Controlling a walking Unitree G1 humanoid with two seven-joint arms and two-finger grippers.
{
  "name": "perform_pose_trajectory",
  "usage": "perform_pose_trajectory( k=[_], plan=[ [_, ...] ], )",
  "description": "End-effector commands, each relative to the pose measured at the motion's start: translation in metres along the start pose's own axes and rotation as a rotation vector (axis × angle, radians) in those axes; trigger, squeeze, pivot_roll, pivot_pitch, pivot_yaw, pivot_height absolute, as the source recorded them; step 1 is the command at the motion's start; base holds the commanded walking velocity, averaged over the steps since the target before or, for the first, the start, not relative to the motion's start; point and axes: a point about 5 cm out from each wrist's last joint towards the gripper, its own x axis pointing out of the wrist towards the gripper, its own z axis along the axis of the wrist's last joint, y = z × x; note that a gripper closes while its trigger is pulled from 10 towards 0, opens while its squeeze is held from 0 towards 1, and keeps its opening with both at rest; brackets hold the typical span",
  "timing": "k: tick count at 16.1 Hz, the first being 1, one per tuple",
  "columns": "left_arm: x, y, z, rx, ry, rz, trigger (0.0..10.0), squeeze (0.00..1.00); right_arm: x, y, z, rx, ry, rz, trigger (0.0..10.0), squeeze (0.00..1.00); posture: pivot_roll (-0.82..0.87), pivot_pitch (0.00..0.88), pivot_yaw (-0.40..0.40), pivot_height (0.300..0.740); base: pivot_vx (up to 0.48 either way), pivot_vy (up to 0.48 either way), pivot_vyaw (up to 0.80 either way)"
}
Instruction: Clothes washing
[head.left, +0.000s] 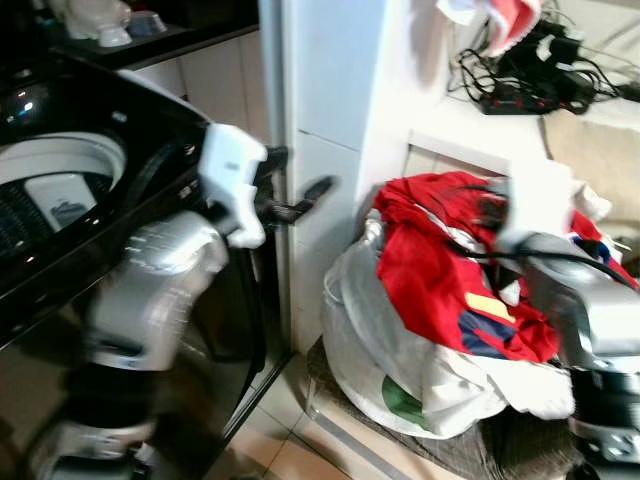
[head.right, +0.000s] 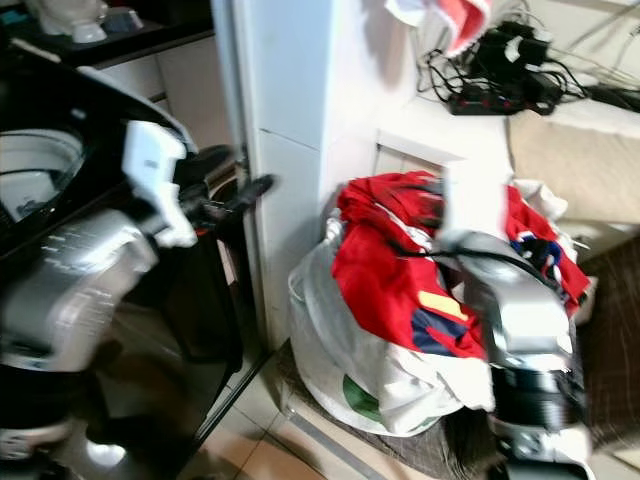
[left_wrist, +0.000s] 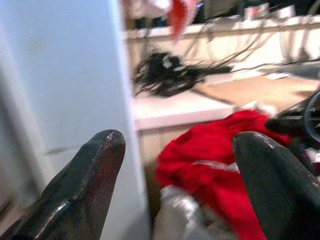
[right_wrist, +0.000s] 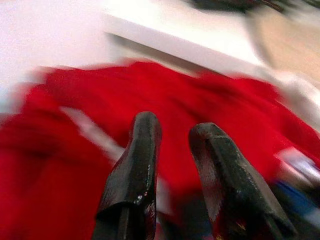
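White tiled wall column stands at the centre of the scene and serves as the landmark. To the robot's left of the column sits a black top-loading washing machine with its round drum opening uncovered. To the robot's right of the column, on a dark brown fabric-covered surface, rests a white cloth laundry bag heaped with clothes. A red garment with white and blue patches lies on top of the heap, just beside the column's base.

Beyond the heap, a white counter adjoins the column and carries a black power strip with tangled black cables. A red-and-white cloth hangs above the counter.

Left hand: raised between the washing machine and the column, close to the column face. Its two black fingers are spread wide apart and hold nothing.

Right hand: positioned over the heap, directly above the red garment. Its two black fingers are set with a narrow gap between them; nothing is clamped in that gap. The wrist view is blurred, so contact with the fabric cannot be determined.
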Motion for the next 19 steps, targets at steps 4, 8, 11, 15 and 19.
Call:
perform_pose_trajectory(
  k=[4, 8, 11, 15, 19],
  plan=[
    [-0.008, 0.002, -0.036, -0.046, 0.079, 0.178, 10.0, 0.00, -0.015, 0.009, 0.010, 0.031, -0.145, 0.064, 10.0, 1.00, -0.07, 0.000, 0.043, 0.740, 0.000, 0.000, 0.00],
    [-0.017, -0.004, -0.052, -0.123, 0.116, 0.257, 10.0, 0.00, -0.034, 0.040, 0.007, 0.056, -0.175, 0.216, 10.0, 0.00, -0.07, 0.000, 0.016, 0.740, 0.000, 0.000, 0.00],
    [-0.018, -0.014, -0.056, -0.147, 0.124, 0.256, 10.0, 0.00, -0.036, 0.057, -0.001, 0.022, -0.147, 0.278, 10.0, 0.00, -0.06, 0.000, -0.006, 0.740, -0.350, 0.000, 0.00],
    [-0.019, -0.012, -0.056, -0.152, 0.135, 0.287, 10.0, 0.00, -0.038, 0.063, 0.003, -0.013, -0.184, 0.299, 10.0, 0.00, -0.06, 0.000, -0.008, 0.740, -0.073, 0.000, 0.00],
    [-0.017, -0.008, -0.050, -0.071, 0.113, 0.297, 10.0, 0.00, -0.037, 0.061, -0.003, -0.081, -0.175, 0.269, 10.0, 0.00, -0.06, 0.000, -0.008, 0.740, 0.000, 0.000, 0.00]
  ],
)
